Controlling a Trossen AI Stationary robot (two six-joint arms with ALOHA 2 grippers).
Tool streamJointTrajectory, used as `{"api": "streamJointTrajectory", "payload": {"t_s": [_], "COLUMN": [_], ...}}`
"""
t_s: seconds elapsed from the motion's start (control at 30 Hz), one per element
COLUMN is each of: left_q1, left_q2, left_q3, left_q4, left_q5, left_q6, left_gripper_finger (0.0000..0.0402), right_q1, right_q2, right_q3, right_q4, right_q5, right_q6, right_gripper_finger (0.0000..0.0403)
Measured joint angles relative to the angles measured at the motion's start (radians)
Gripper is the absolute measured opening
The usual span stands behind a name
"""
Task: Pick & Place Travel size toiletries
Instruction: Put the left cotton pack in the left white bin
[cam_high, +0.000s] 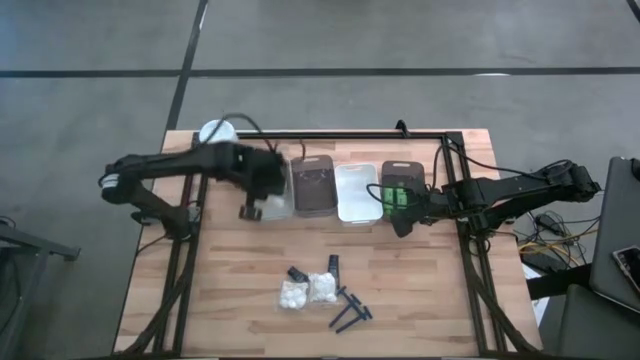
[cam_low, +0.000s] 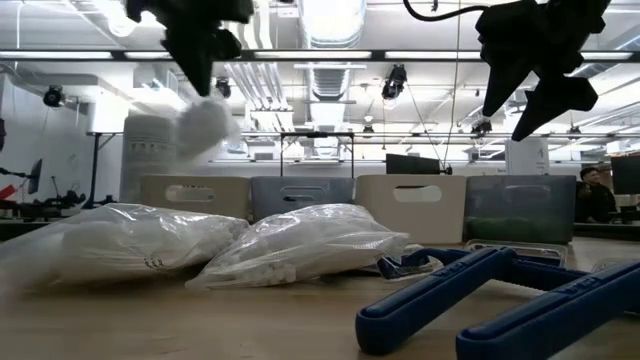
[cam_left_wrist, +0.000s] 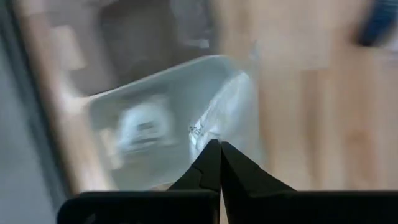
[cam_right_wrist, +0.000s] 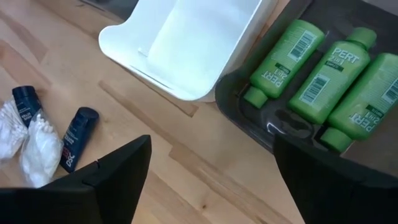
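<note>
I am reading "PERT" on the labels of three green bottles (cam_right_wrist: 317, 68) in the right wrist view, each with a barcode; they are lying side by side in the dark tray (cam_right_wrist: 249, 115) at the upper right of that frame, long axes slanting from upper right to lower left, the outer two caps toward the lower left, the middle one toward the upper right. Beside that tray the white tray (cam_right_wrist: 186, 43) is sitting at the top centre. At the left edge I am seeing two small dark blue tubes (cam_right_wrist: 78, 137) with white print too small to read, next to white packets (cam_right_wrist: 31, 146). From above, the right gripper (cam_high: 405, 215) is hovering with its fingers spread wide, gripping nothing, at the near edge of the rightmost tray holding the bottles. The left gripper (cam_high: 252, 210) is hanging clenched on a white packet (cam_high: 270, 206) at the clear tray (cam_high: 285, 185), left of centre; in the left wrist view its fingertips (cam_left_wrist: 214, 162) are pinching the clear wrapper together. Two more packets (cam_high: 308, 290) are lying at lower centre of the table (cam_high: 430, 300), with dark blue razors (cam_high: 350, 310) just to their right, handles slanting diagonally.
</note>
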Motion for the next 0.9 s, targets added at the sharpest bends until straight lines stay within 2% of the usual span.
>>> {"api": "streamJointTrajectory", "payload": {"t_s": [0.13,0.23,0.37,0.57,0.73,0.9], "left_q1": [0.143,0.213,0.236,0.245,0.246,0.244], "left_q2": [0.02,0.077,0.158,0.283,0.356,0.348], "left_q3": [0.011,0.001,0.001,0.001,0.0,0.0], "left_q4": [0.049,0.04,0.014,0.062,0.064,0.065], "left_q5": [-0.011,0.022,0.049,-0.024,-0.117,-0.151], "left_q6": [0.073,0.117,0.179,0.212,0.203,0.15], "left_gripper_finger": [0.0001,0.0001,0.0001,0.0005,0.0044,0.012], "right_q1": [0.0,0.0,0.0,0.0,0.0,0.0], "right_q2": [0.0,0.0,0.0,0.0,0.0,0.0], "right_q3": [0.0,0.0,0.0,0.0,0.0,0.0], "right_q4": [0.0,0.0,0.0,0.0,0.0,0.0], "right_q5": [0.0,0.0,0.0,0.0,-0.001,-0.009], "right_q6": [0.002,0.02,0.03,0.049,0.057,0.058], "right_gripper_finger": [0.0348,0.0355,0.0358,0.0344,0.0334,0.0333]}}
